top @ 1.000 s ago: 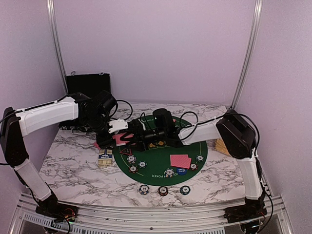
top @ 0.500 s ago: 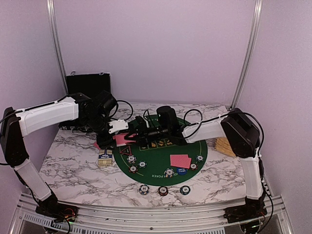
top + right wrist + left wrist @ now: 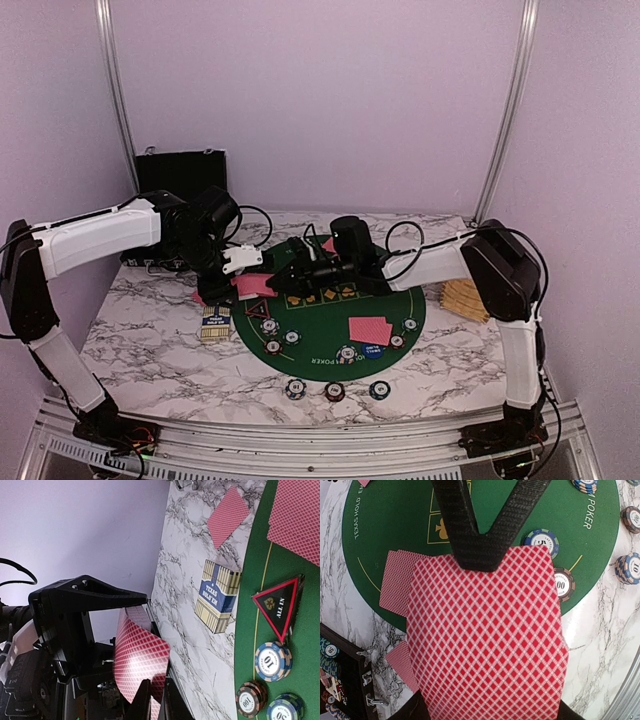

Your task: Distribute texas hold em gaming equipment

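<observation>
Mat: round green mat (image 3: 330, 305), centre of the marble counter (image 3: 150, 340).
Left fingers (image 3: 258, 274): clamped on red-backed cards (image 3: 256, 288) above the mat's left edge.
Right fingers (image 3: 290, 268): at the right edge of those cards; grip unclear.
Poker chips (image 3: 334, 391): three in a row below the mat.
Black case (image 3: 180, 172): upper left.

Chips (image 3: 270, 327) and card box (image 3: 216, 322) crowd the mat's (image 3: 315, 350) left; near-left marble (image 3: 150, 360) lies bare.

Soft, even light falls from above and tints the walls (image 3: 320, 100) lilac. The marble desk (image 3: 140, 340) carries only faint, soft-edged shadows, with no glare. The overhead view is sharp. At the left wrist the red-backed card (image 3: 485, 645) reads crisp. The right wrist view's lower left corner sinks into murky dark.
</observation>
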You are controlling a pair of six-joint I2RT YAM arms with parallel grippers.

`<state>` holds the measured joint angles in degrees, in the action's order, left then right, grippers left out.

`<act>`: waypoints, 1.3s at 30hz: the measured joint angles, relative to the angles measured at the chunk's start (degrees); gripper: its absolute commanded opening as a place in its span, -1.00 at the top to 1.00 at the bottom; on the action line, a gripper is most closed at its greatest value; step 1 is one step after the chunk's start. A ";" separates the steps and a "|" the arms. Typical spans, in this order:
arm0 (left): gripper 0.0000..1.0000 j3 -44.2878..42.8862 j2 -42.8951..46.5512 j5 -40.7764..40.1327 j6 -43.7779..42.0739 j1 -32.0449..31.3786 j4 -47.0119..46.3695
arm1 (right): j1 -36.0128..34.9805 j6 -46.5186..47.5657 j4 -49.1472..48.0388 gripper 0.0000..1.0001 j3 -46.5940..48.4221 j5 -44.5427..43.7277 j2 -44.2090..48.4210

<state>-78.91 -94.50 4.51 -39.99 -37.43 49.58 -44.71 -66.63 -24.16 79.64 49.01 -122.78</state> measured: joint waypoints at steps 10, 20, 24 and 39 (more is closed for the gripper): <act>1.00 0.00 0.00 0.00 0.00 0.00 -0.02 | 0.37 -0.92 -0.90 0.97 -1.81 0.04 2.34; 1.00 0.02 0.00 -0.02 -0.02 -0.02 -0.02 | 0.92 -7.91 -9.66 1.00 -5.77 1.07 2.80; 1.00 0.02 0.00 -0.04 -0.04 -0.02 -0.04 | 1.64 -8.94 -10.97 1.00 -6.86 1.44 3.41; 1.00 0.44 0.04 -0.57 -0.09 -0.02 -0.02 | 6.12 -8.24 -10.47 1.00 -13.90 2.36 10.19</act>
<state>-78.48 -94.45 3.95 -40.07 -37.45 49.56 -38.59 -74.87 -34.63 65.73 51.37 -112.60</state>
